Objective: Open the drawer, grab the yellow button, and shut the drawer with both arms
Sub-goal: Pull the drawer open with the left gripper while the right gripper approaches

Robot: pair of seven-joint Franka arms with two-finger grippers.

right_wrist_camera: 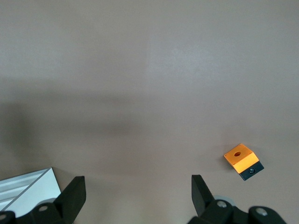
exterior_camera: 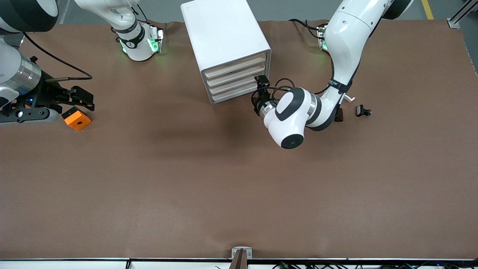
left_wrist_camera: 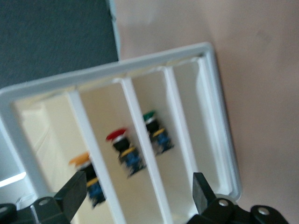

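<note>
Currently the button (left_wrist_camera: 86,175) sits in the unpulled top drawer (exterior_camera: 235,66) facing the open left gripper (left_wrist_camera: 140,191); probably light, rigid, slick-capped, so pinch its dark body; the right gripper (right_wrist_camera: 138,186), open, waits by the orange block (exterior_camera: 76,118).

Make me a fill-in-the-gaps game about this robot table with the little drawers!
1. The white cabinet has ___ drawers stacked in it.
2. The square block beside the right gripper is coloured ___.
3. In the left wrist view, the button between the orange-capped one and the green-capped one has a ___ cap.
4. The left gripper, in front of the cabinet, and the right gripper both have their fingers ___.

Missing words: four; orange; red; open.
</note>
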